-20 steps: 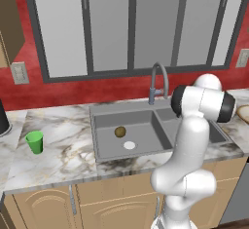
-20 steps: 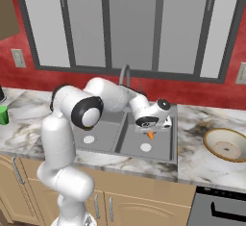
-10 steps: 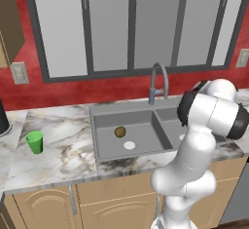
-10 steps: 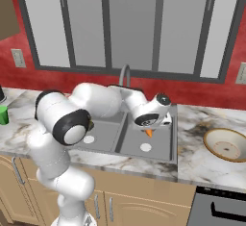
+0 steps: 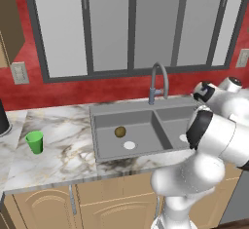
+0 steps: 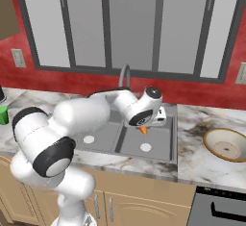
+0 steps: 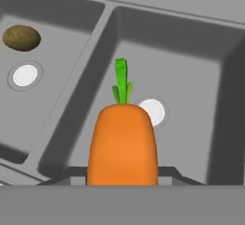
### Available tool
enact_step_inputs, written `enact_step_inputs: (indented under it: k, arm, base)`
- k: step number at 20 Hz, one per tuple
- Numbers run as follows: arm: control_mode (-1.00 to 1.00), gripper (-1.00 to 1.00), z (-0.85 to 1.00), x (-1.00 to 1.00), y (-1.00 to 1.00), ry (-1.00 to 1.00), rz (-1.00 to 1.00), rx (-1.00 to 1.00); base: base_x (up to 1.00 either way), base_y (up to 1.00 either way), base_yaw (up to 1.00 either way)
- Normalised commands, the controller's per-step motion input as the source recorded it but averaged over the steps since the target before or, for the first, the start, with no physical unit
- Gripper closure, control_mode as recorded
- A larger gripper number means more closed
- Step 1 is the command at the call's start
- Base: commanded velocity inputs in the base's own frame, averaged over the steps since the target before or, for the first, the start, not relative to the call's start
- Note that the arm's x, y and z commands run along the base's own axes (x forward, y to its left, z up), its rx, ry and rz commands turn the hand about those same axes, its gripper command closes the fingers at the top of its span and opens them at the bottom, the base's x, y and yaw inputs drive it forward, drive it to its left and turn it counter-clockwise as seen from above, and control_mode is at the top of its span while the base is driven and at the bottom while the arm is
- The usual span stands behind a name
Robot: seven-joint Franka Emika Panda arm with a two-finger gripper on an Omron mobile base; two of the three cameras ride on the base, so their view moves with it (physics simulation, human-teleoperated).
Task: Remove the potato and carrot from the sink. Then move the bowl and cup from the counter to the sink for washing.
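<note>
- Gripper (image 6: 144, 127) fingers clamp the carrot (image 7: 122, 142) above the sink's (image 6: 158, 153) right basin.
- Potato (image 5: 120, 132) lies in the left basin.
- Green cup (image 5: 35, 142) and bowl (image 6: 226, 144) stand at opposite worktop ends.

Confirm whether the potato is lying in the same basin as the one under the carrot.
No: the potato lies in the other basin of the sink, across the divider from the carrot.

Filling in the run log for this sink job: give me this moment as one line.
gripper: shut on carrot, above right basin of sink | potato: in left basin | cup, bowl: on counter
</note>
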Motion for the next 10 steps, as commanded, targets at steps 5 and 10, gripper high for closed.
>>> enact_step_inputs:
  k: [5,10]
  arm:
    - [-1.00,1.00,0.25,-0.38,0.34,0.00,-0.05,-0.12]
    - [-1.00,1.00,0.16,-0.34,0.43,0.00,-0.01,-0.15]
  base:
    - [0.00,0.00,0.00]
    - [0.00,0.00,0.00]
